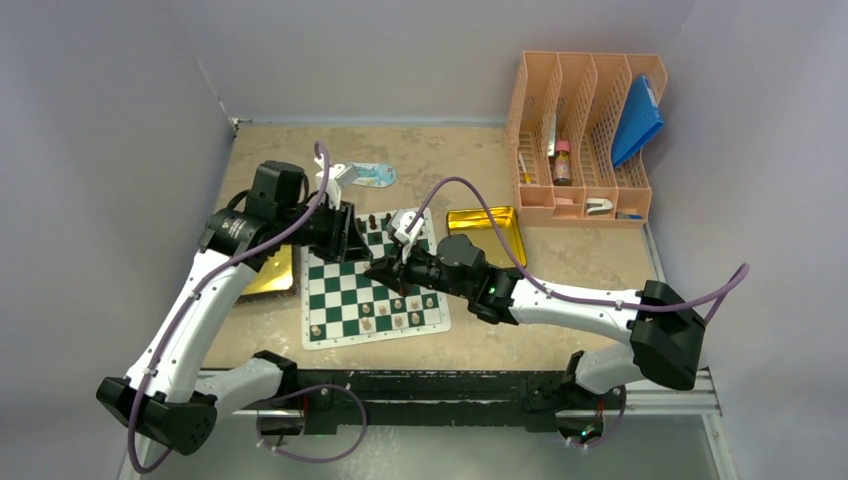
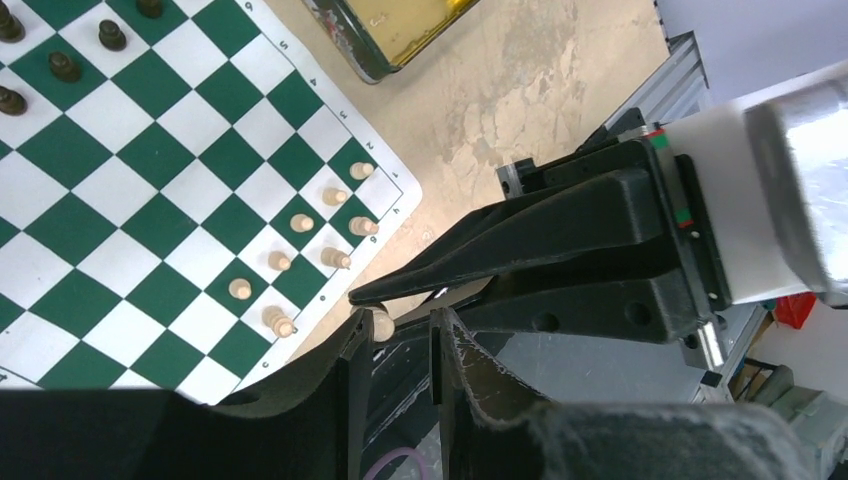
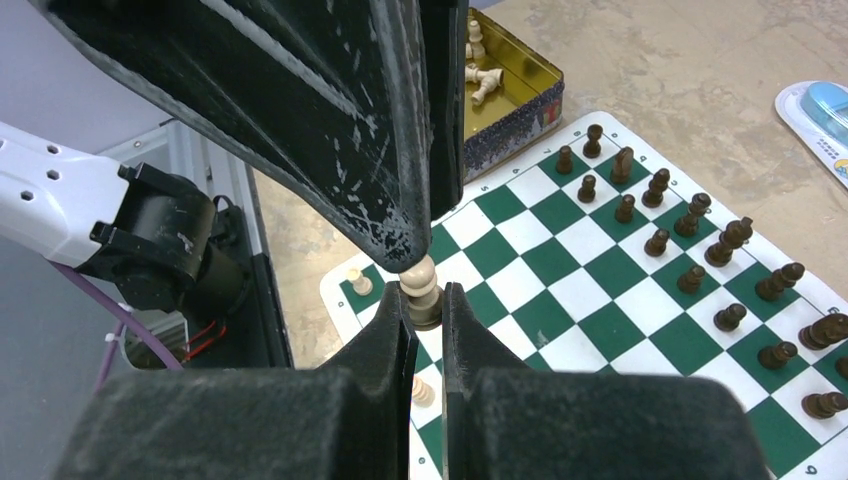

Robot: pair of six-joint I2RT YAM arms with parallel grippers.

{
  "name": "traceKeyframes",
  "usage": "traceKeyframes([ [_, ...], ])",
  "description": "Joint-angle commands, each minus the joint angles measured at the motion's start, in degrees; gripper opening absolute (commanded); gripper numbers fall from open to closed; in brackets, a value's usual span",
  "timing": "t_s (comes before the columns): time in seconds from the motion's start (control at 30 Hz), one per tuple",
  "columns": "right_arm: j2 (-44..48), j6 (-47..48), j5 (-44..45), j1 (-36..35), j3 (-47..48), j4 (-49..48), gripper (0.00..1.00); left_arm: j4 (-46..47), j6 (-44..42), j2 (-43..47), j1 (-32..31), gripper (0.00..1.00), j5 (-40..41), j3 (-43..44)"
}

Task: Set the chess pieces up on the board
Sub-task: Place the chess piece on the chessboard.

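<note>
Cream chess piece [image 3: 424,285] pinched by right gripper [image 3: 425,300]; left gripper [image 2: 398,326] grip unclear. 2 dark rows [image 3: 657,242] set; more cream pieces [image 3: 480,85] lie in gold tin [image 3: 510,135].

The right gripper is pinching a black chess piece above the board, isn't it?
Not quite: the piece isn't black. The right wrist view shows the right gripper pinching a cream chess piece above the board.
</note>
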State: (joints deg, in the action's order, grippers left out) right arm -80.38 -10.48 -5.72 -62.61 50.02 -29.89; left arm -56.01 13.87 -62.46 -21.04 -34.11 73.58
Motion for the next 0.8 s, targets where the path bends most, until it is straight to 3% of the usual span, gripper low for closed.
traceKeyframes([
  [0.0,0.85,-0.99,-0.35,0.04,2.73,-2.48,0.0,1.03,-0.54,-0.73,0.01,0.26,1.06,-0.95],
  [0.33,1.17,-1.06,0.94,0.03,2.23,-2.84,0.0,-1.34,-0.07,-3.18,-0.06,0.25,3.86,-1.33],
  [0.77,0.14,-1.14,2.96,0.03,2.33,-2.51,0.0,-2.4,0.93,-4.1,-0.66,0.25,-0.11,-2.56],
])
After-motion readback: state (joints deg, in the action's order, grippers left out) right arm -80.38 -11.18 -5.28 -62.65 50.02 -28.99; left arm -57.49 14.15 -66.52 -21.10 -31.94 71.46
